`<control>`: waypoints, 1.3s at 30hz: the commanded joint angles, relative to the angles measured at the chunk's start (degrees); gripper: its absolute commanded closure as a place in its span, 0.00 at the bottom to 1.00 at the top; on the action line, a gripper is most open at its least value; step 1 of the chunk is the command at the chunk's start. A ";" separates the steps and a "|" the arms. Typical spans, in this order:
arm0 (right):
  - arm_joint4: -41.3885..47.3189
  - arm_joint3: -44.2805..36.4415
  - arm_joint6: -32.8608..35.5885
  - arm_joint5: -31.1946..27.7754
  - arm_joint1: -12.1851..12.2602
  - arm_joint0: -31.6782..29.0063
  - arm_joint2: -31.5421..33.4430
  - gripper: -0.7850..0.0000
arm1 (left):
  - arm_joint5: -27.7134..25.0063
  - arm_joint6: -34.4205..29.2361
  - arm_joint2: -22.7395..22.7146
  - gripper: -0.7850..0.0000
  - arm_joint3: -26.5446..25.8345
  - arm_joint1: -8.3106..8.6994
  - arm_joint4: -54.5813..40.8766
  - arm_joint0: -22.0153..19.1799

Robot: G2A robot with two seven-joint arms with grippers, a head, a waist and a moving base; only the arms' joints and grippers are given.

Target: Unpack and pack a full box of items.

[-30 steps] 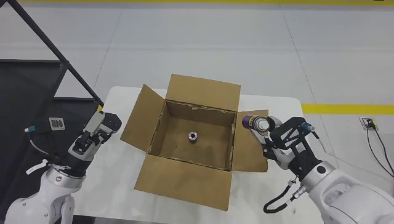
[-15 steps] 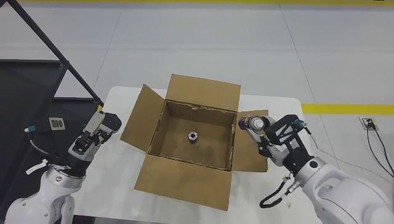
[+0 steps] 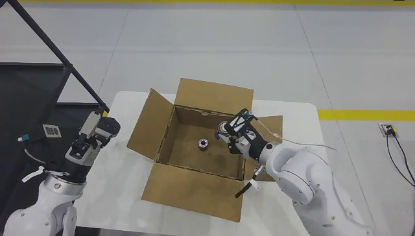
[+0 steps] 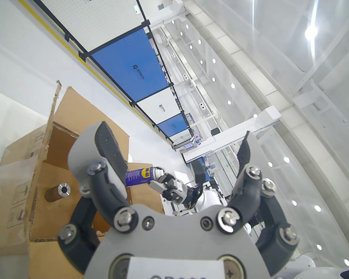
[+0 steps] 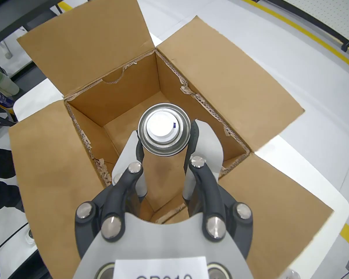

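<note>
Over box (image 5: 221, 82): right claw (image 5: 165, 143) clamps spray can (image 5: 164, 127).

An open cardboard box (image 3: 194, 194) sits on the white table (image 3: 301, 119) with all four flaps spread outward; on its floor, near the middle, stands a small metal-topped cylinder (image 3: 203, 144); the right gripper (image 3: 229, 131) hangs over the box's interior close to its right wall, clamped on a spray can (image 3: 221, 129) that lies just beside the cylinder as seen from above. The left gripper (image 3: 97, 129) sits beyond the box's left flap, apart from the cardboard, over the table's left edge; a black frame (image 3: 58, 49) slants across the floor behind it.
</note>
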 commanded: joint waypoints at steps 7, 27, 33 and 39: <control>0.14 18.16 -1.69 4.05 -2.63 9.71 -8.72 1.00 | -0.78 0.82 -3.58 0.00 -0.03 0.14 -2.70 1.21; 1.00 38.08 -8.29 7.02 -6.29 15.70 -14.31 0.78 | -0.91 0.39 -4.16 0.00 -0.49 0.24 -2.95 1.90; 0.40 37.77 -7.28 6.67 -6.56 15.53 -14.33 0.09 | -0.91 0.39 -4.16 0.00 -0.49 0.24 -2.95 1.90; -1.89 32.45 -6.03 7.13 -5.87 13.04 -12.65 0.00 | -0.91 0.39 -4.16 0.00 -0.49 0.24 -2.95 1.90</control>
